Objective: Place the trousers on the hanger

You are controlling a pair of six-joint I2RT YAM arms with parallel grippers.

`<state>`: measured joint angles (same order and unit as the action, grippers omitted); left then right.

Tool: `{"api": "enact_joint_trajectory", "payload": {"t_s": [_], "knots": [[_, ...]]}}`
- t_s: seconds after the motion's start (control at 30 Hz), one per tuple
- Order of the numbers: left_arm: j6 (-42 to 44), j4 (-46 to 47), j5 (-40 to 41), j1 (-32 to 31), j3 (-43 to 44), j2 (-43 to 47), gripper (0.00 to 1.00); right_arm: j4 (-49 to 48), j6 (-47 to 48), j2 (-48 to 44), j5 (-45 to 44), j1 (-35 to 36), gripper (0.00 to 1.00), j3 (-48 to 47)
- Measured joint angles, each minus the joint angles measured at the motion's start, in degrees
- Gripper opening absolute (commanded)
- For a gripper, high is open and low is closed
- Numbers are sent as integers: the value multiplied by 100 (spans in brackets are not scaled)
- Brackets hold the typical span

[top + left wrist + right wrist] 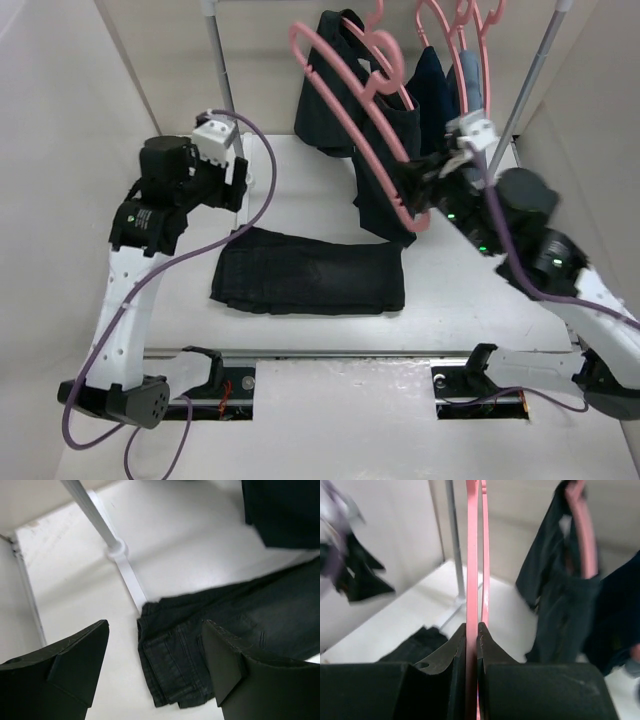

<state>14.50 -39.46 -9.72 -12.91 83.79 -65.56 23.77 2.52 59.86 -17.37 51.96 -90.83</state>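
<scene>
The trousers point(310, 272) lie folded flat in a black rectangle on the white table; in the left wrist view their folded waistband end point(180, 665) is below and between my fingers. My left gripper point(242, 184) point(155, 640) hovers open above the trousers' far-left corner, holding nothing. My right gripper point(412, 196) point(472, 630) is shut on the lower bar of the pink hanger point(350, 110) point(472, 555). It holds the hanger up at a slant above the table, right of and behind the trousers.
A clothes rack stands at the back with a left post point(222, 70) point(92, 510) and a right post point(530, 80). On it hang a long black garment point(330, 95) point(555, 605), a navy one point(432, 85) and a light-blue one point(470, 80), on more pink hangers point(450, 25).
</scene>
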Motion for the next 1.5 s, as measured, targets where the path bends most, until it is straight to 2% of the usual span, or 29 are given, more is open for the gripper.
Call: {"api": "enact_joint_trajectory", "payload": {"t_s": [0.1,0.2,0.27,0.4,0.53,0.73,0.9,1.03,1.1,1.13,1.2,1.33,1.37,1.4,1.47,1.5], "knots": [[-175,109,-175,199,313,170,76,-446,-529,275,-269,251,0,769],[-363,153,-542,260,487,254,94,-496,-1086,717,-723,619,0,1572],[-452,179,-960,323,516,245,99,-391,-1521,1152,-1145,927,0,1926],[-592,264,-1862,367,326,103,99,-44,-2343,1976,-1923,1545,0,2291],[-750,328,-2439,365,-260,-170,100,68,-2815,2656,-2081,1910,0,2435],[-914,212,-2435,369,-890,-896,100,-190,-2999,3493,-1917,2079,0,2544],[-931,48,-2492,361,-1047,-1108,100,-413,-2968,3928,-1690,2083,0,2485],[-920,-42,-2258,354,-1073,-1165,90,-498,-2938,4113,-1600,2090,0,2376],[-804,-214,-2240,341,-1073,-1331,83,-498,-2968,4107,-1585,2083,0,2376],[-743,-317,-2236,330,-1071,-1451,75,-496,-2994,4100,-1587,2081,0,2376],[-654,-522,-2236,313,-1062,-1722,72,-496,-3080,4100,-1617,2081,0,2376],[-501,-905,-2293,289,-960,-2129,54,-422,-3246,4103,-1690,2076,0,2339],[-457,-946,-2339,284,-933,-2166,48,-400,-3268,4113,-1692,2070,0,2315],[-424,-988,-2393,284,-894,-2179,27,-387,-3287,4129,-1692,2065,0,2291],[-376,-1008,-2496,282,-813,-2188,2,-341,-3322,4181,-1683,2061,0,2227],[-369,-1010,-2555,282,-765,-2203,0,-337,-3331,4203,-1672,2063,0,2216]]}}
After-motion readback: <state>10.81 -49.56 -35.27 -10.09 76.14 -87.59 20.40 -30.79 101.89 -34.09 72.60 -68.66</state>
